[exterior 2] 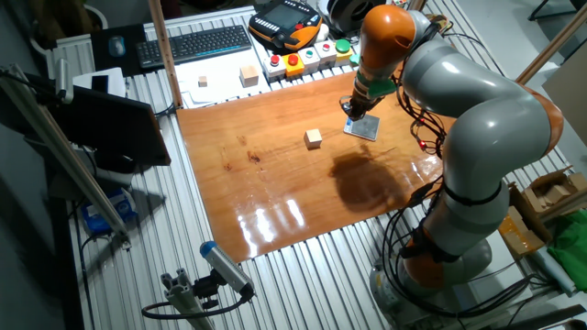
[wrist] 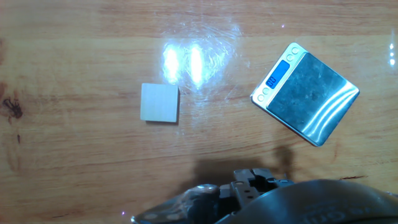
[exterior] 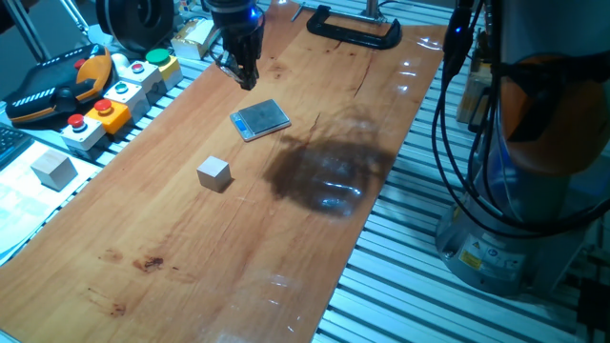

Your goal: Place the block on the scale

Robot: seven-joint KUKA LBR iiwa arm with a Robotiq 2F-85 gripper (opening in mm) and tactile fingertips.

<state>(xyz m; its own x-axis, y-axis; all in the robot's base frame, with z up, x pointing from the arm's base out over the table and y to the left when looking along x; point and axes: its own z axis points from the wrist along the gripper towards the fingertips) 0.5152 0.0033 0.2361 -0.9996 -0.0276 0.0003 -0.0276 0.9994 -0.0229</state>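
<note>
The block (exterior: 214, 172) (exterior 2: 314, 137) (wrist: 160, 102), a small pale cube, lies alone on the wooden tabletop (exterior: 191, 248). The scale (exterior: 260, 118) (exterior 2: 363, 127) (wrist: 306, 93) is a thin silver rectangle with a shiny plate and a lit blue display, a short way from the block. My gripper (exterior: 245, 76) (exterior 2: 351, 110) hangs above the table short of the scale, on the side toward the block. Its fingers look pressed together with nothing between them. In the hand view only the fingers' dark base (wrist: 252, 182) shows at the bottom edge.
A whiter cube (exterior: 54, 170) sits off the board to the left. Button boxes (exterior: 105, 110) and an orange-black pendant (exterior: 57, 86) line the left side. A black clamp (exterior: 353, 29) grips the far edge. The robot base (exterior: 515, 191) stands to the right.
</note>
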